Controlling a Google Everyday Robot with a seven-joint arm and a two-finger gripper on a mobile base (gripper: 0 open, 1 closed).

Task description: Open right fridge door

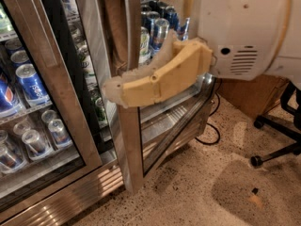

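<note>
Since the right fridge door [131, 145] is already swung partway out from the fridge [66, 204], its free edge standing mid-frame, we reckon the rest is just steady pulling. Our gripper [123, 86] lies across that steel edge at centre; it's open, not clamped on anything. Steel frame plus glass pane means heavy, stiff and slick, and the glass won't like knocks. Best hold is probably hooking behind the frame edge, since we can't make out the handle. Office chair [282, 147] at lower right looks close to the swing path.
</note>
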